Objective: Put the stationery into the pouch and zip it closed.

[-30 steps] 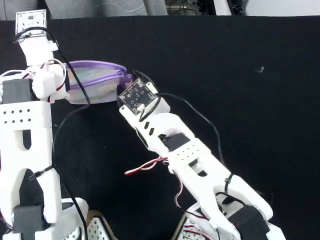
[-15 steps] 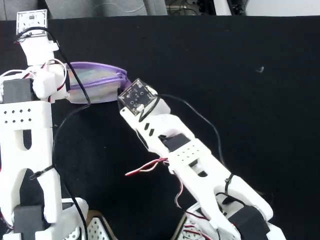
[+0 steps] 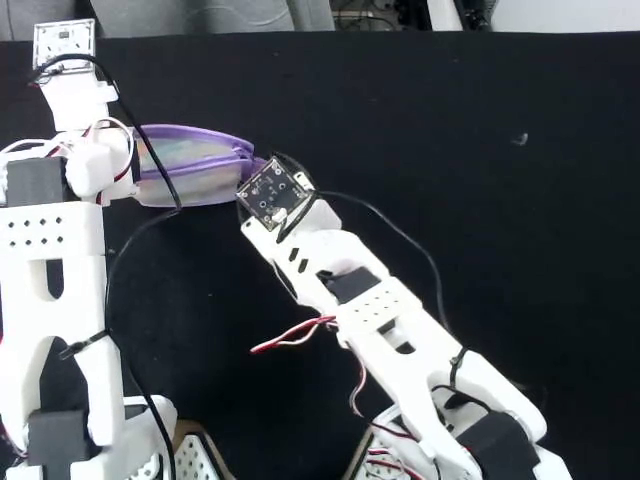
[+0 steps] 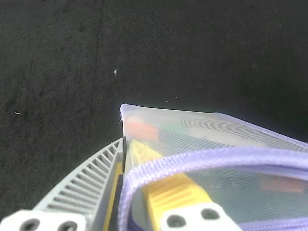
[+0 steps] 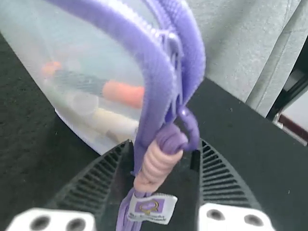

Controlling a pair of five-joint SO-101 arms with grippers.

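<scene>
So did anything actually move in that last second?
Barely. The right hand, part open around the zipper pull, edged slightly downward, and the pouch's near end shifted a little with it. The left hand kept hold of the pouch's other end, and its arm stayed put.

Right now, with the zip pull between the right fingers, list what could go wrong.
1. The zipper pull sits loose between the right gripper's part-open fingers; it could slip out under tension.
2. The left gripper grips just one end of the pouch; a hard tug might pull it free.
3. Stationery lies close to the zip and could snag it.
</scene>
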